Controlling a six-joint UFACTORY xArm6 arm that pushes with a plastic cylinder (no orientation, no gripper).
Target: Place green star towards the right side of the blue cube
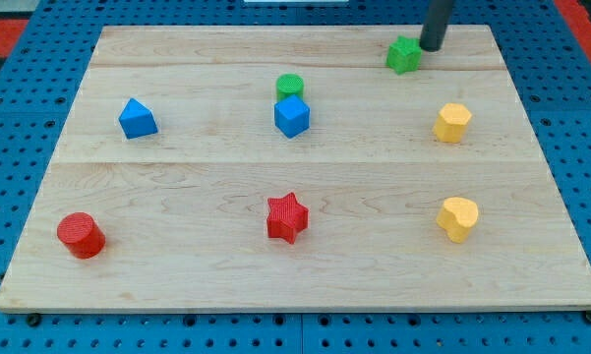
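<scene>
Tip (431, 46) of straight dark rod, no gripper or fingers to spread or pinch, set at the upper right edge of green star-shaped block (403, 55), seemingly touching, though contact too fine to confirm. Green star near the view's top, right of centre, on pale wooden board (226, 167). Blue cube block (291, 116) lower and well to the view's left of the star, near the board's middle. Green cylinder block (289, 86) right behind the blue cube, touching or nearly so. Blue angular block, shape unclear, (137, 118) far toward the view's left, level with the cube. Yellow hexagonal block (452, 122) below the star on the view's right; yellow heart-like block (457, 217) further down the same side. Red star block (286, 217) low at centre, red cylinder block (80, 235) at lower left. Blue perforated surface (20, 118) around the board.
</scene>
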